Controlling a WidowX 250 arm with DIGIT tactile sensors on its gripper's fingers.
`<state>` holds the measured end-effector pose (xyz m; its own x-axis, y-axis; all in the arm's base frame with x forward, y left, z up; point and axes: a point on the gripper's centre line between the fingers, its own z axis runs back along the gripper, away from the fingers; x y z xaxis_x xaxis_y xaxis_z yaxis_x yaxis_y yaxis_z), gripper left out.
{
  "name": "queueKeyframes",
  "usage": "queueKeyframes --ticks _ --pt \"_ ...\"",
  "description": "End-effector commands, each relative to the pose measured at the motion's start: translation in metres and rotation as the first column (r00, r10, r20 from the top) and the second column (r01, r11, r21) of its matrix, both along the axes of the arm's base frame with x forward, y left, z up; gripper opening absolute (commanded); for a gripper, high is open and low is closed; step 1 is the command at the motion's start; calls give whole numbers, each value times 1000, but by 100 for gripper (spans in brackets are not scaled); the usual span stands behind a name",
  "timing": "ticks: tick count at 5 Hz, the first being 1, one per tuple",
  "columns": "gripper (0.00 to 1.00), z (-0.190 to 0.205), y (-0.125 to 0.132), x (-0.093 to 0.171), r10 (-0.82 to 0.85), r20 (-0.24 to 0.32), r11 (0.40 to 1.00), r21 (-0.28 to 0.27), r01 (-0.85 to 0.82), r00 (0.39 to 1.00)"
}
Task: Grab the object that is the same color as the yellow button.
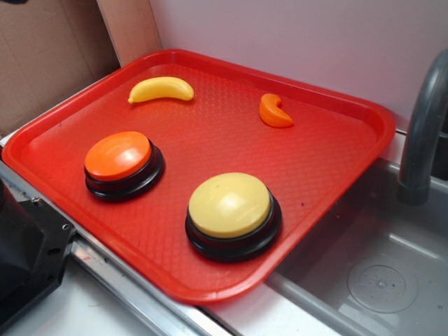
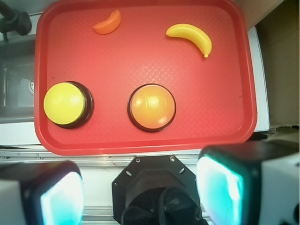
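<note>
A small glossy yellow banana (image 1: 162, 89) (image 2: 191, 38), the object, lies at the far side of the red tray (image 1: 336, 140) (image 2: 140, 61). The pale-yellow domed button (image 1: 231, 210) (image 2: 65, 104) sits on a black base near the tray's front edge. In the wrist view my gripper (image 2: 140, 187) is open, its fingers (image 2: 220, 187) wide apart with nothing between them. It hangs high over the black robot base (image 2: 154, 187), short of the tray and well away from the banana. The gripper does not show in the exterior view.
An orange-topped button (image 1: 120, 159) (image 2: 152, 107) stands beside the yellow one. A small orange crescent (image 1: 274, 112) (image 2: 108, 24) lies at the tray's far side. A grey faucet (image 1: 423, 133) and sink (image 1: 378, 280) are to the right, and cardboard (image 1: 49, 56) is at the back left.
</note>
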<state>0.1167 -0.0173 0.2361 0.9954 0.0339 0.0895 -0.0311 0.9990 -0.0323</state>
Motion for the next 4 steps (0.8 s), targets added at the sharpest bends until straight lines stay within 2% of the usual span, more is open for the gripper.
queueKeyframes --ticks 1,2,3,4 --pt "100 0 0 0 0 0 1000 0 0 1000" --pt "100 -13 45 30 -60 -4 989 137 60 998" --pt "100 -27 78 52 -174 -20 970 167 175 984" --pt "100 -62 108 85 -307 -40 918 250 307 951"
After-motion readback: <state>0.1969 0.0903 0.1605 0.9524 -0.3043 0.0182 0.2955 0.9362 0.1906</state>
